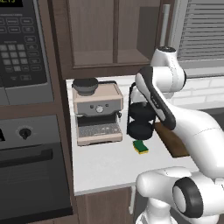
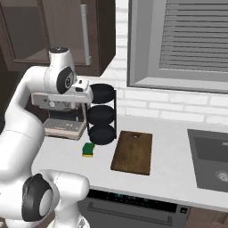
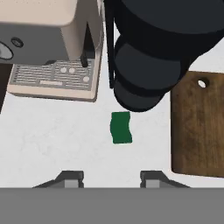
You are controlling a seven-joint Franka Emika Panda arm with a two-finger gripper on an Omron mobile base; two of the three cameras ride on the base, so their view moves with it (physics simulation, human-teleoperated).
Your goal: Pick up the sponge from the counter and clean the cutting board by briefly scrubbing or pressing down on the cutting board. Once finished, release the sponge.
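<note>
1. The robot's gripper [image 3: 111, 176] hung high above the counter [image 3: 52, 140], its two fingertips [image 3: 70, 177] standing apart with nothing between them, a stance that appeared suited to a straight drop onto its target.

2. The sponge [image 3: 120, 127], green side up, lay flat on the white counter just ahead of the gripper and roughly in line with the gap between the fingers, well below them and untouched; its long side ran along the gripper's forward line, so the jaws looked set to close across its narrow width.

3. Directly beyond the sponge stood the black three-tier rack [image 3: 144, 57], its lowest round tray nearly overhanging the sponge's far end. That closeness probably explained the approach from above, not from the side, and a descent drifting forward risked a knock against the rack.

4. The cutting board [image 3: 199, 127] lay flat to the gripper's right, near the sponge but not touching it, hanging hole toward the far end, its bare surface open for a press or scrub once the sponge was in hand.

5. An espresso machine [image 3: 52, 43] sat ahead and to the left, well clear of the likely path.

6. Judged from this scene, the task stood at its opening step: the pickup was not yet made, the board not yet cleaned.
</note>
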